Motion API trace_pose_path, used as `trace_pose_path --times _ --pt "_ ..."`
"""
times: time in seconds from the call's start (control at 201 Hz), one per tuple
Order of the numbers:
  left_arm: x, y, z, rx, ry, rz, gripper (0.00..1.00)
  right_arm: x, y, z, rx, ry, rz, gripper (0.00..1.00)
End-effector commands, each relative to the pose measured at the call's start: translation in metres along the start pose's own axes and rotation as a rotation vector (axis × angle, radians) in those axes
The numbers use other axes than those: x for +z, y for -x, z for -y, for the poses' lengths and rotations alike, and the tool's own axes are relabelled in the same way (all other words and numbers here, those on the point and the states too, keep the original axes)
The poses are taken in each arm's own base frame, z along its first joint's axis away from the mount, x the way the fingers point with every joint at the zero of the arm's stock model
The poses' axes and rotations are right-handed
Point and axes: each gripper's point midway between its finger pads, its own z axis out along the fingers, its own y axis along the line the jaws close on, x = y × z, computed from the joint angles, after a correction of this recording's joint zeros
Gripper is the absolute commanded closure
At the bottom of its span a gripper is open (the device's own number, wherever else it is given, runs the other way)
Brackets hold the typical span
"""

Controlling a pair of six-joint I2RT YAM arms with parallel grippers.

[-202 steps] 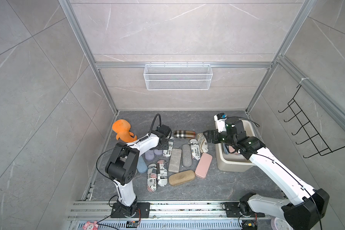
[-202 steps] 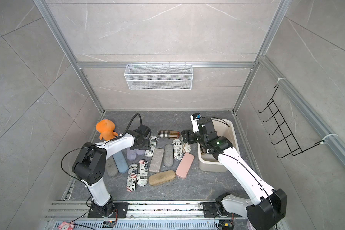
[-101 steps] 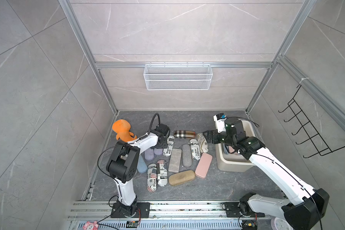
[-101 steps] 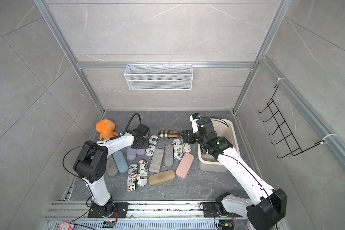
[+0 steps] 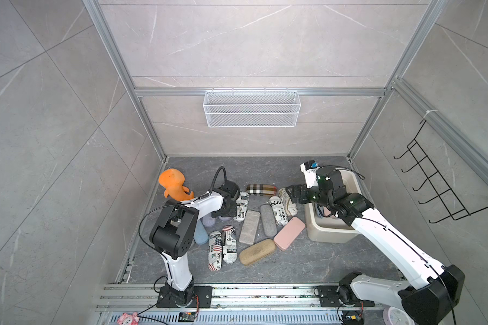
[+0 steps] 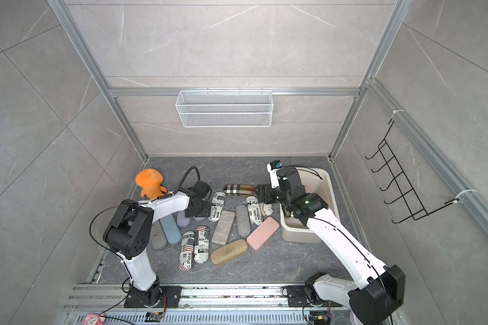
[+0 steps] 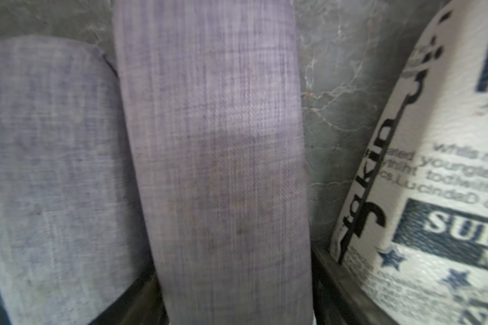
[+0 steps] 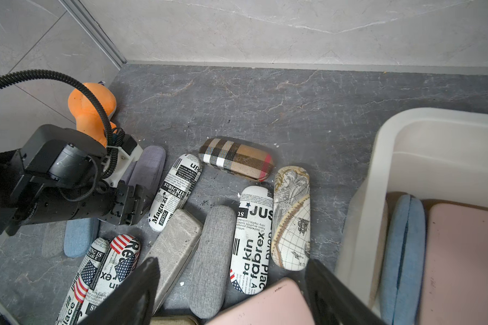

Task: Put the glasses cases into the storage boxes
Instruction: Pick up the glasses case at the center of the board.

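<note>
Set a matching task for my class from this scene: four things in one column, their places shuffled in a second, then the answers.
1 plaid case
2 plush toy
3 mesh basket
4 map-print case

A hung on the back wall
B on the floor between a newspaper-print case and the tub
C by the side wall, beyond the left arm
D on the floor, nearest the back wall of all cases

Pairs: 1-D, 2-C, 3-A, 4-B

Not much going on. The left gripper [image 5: 225, 210] has dropped a little lower, and its cable loop has sunk with it, so its fingers now straddle the lilac case [image 7: 209, 168]. The right gripper [image 5: 290, 194] has edged slightly toward the surface's left edge, over the map-print case [image 5: 292, 209].
</note>
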Motion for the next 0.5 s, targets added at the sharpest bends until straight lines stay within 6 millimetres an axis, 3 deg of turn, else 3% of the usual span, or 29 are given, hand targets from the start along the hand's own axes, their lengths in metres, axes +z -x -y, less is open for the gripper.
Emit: trace_pose_path --times 0.0,0.165,0.249,0.349,0.494 --pt "0.0 -0.011 0.005 0.025 -0.017 -0.036 0.32 0.002 -0.006 -0.001 0.0 -0.003 -0.022 0.16" --pt "-0.002 -0.008 0.001 0.024 -0.004 -0.007 0.41 0.003 -0.007 -0.003 -0.003 -0.001 -0.027 0.16" --pt "-0.014 -0.003 0.004 0.023 -0.025 0.031 0.44 0.001 -0.006 -0.003 -0.005 -0.001 -0.027 0.16" --pt "-0.048 0.011 0.016 0.037 -0.096 0.157 0.44 -0.001 -0.005 -0.008 -0.004 0.016 -0.031 0.16" --pt "-0.114 0.03 0.031 0.099 -0.214 0.42 0.44 -0.004 -0.004 -0.023 0.028 0.094 -0.033 0.17"
